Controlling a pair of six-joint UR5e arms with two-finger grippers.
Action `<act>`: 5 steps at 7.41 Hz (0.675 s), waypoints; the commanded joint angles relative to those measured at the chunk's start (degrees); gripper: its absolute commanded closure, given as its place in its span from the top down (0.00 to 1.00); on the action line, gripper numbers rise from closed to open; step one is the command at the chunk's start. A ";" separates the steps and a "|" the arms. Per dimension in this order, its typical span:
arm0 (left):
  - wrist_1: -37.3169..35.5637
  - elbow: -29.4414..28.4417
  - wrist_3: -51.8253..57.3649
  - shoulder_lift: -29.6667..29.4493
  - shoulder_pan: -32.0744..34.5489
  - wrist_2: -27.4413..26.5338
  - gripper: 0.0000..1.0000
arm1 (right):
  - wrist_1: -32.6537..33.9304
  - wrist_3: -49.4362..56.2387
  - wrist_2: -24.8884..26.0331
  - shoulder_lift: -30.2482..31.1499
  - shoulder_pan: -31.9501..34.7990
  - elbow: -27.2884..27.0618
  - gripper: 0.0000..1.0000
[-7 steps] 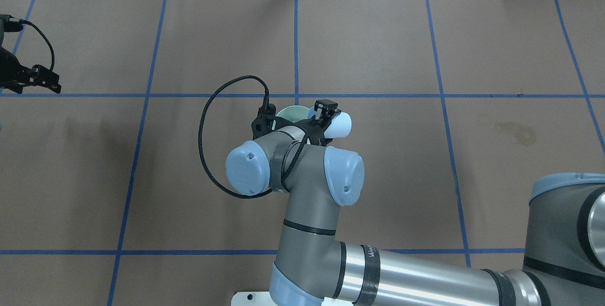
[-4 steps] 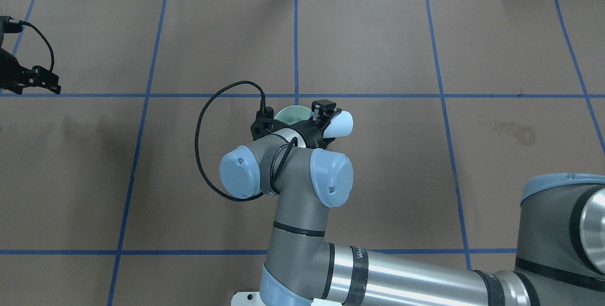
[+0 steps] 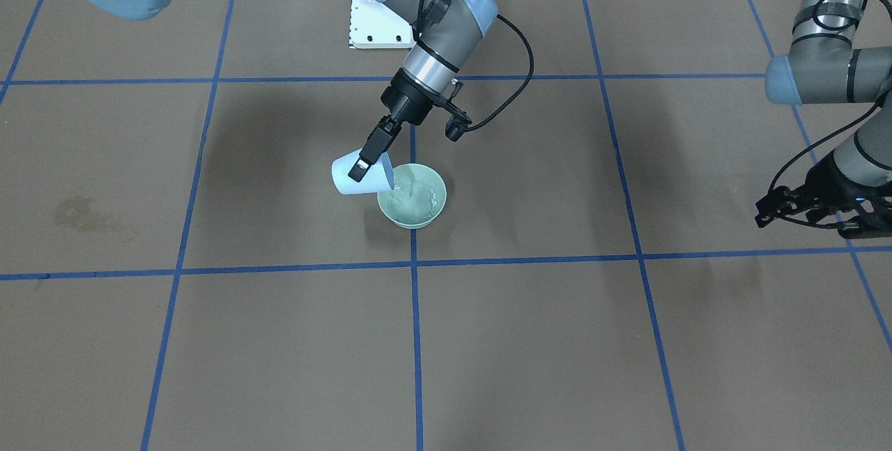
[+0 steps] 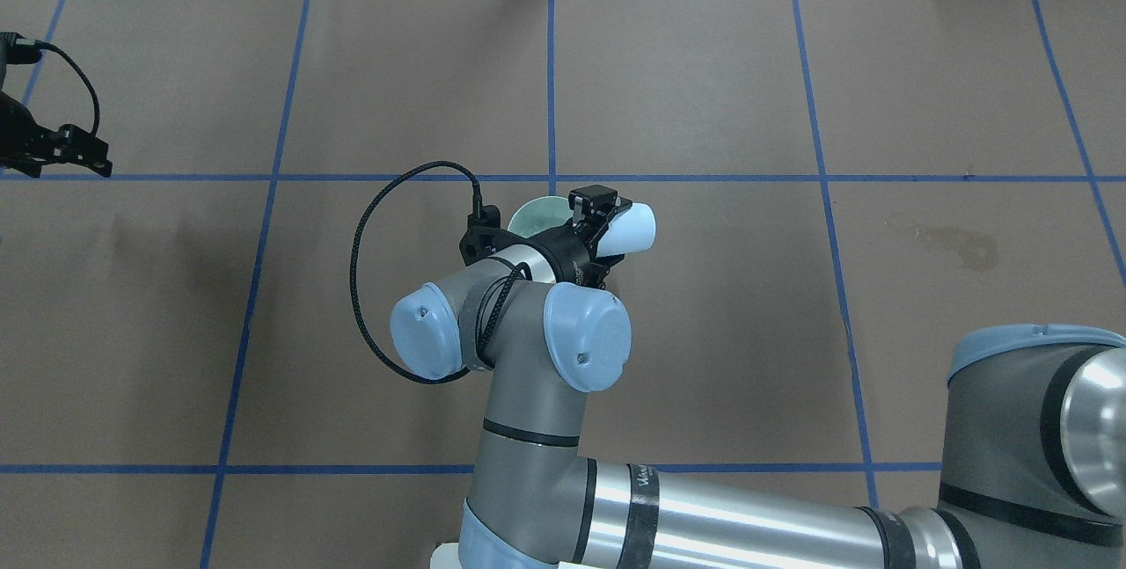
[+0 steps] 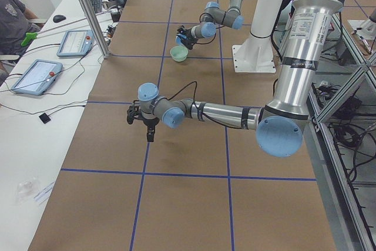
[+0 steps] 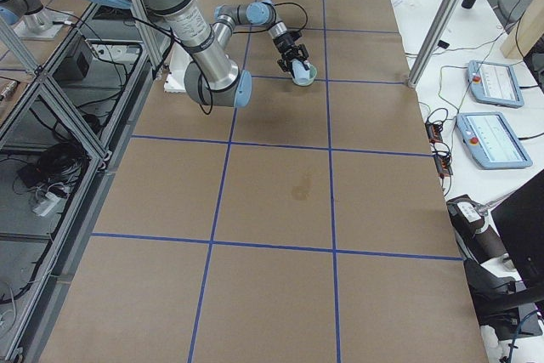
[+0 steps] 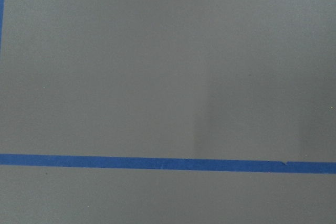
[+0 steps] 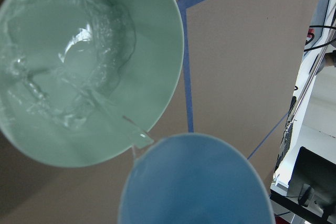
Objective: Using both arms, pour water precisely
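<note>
Water [image 8: 73, 72]: clear, a shallow rippled pool in the green bowl [image 3: 411, 224] at the centre of the front view. It is fed by a thin stream off the lip of the blue cup [image 3: 345, 183]. It likely runs fast and splashes, so it can be handled only through the cup, which is probably light and thin-walled and best gripped mid-wall.
Right gripper [image 3: 362, 171]: jaws clamped on the tilted cup.
Left gripper [image 3: 766, 214]: right edge, well apart; cannot tell how its jaws stand.
Stain [image 3: 83, 217]: far left. Neither it nor the left gripper stands in the pour's way.

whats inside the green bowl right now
Clear water pools in the pale green bowl, rippled and glinting, with a thin stream falling in from the lip of the tilted light blue cup. Overhead, the right gripper covers the bowl's near half. Depth cannot be told.
</note>
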State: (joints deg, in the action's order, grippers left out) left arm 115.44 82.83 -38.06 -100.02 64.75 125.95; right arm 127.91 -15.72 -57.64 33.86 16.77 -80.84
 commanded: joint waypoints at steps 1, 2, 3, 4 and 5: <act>0.14 -0.12 0.00 0.00 0.03 0.00 1.00 | 1.54 -0.01 1.65 -1.07 -0.24 2.34 0.03; 0.14 -0.12 0.00 0.61 0.03 0.00 1.00 | 3.12 -0.01 2.26 -2.12 -0.33 3.23 0.03; 0.14 -0.12 0.00 0.62 0.03 0.00 1.00 | 4.18 -0.01 2.44 -2.57 -0.50 3.24 0.03; 0.14 -0.12 0.00 0.79 0.03 0.00 1.00 | 5.50 -0.18 3.14 -2.92 -0.59 3.24 0.03; 0.58 -0.03 0.00 1.58 0.03 0.00 1.00 | 5.95 -0.19 3.85 -3.27 -0.68 3.50 0.03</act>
State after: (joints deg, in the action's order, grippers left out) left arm 115.68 82.72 -38.06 -99.13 64.77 125.95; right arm 132.84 -15.85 -54.64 31.09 16.21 -77.61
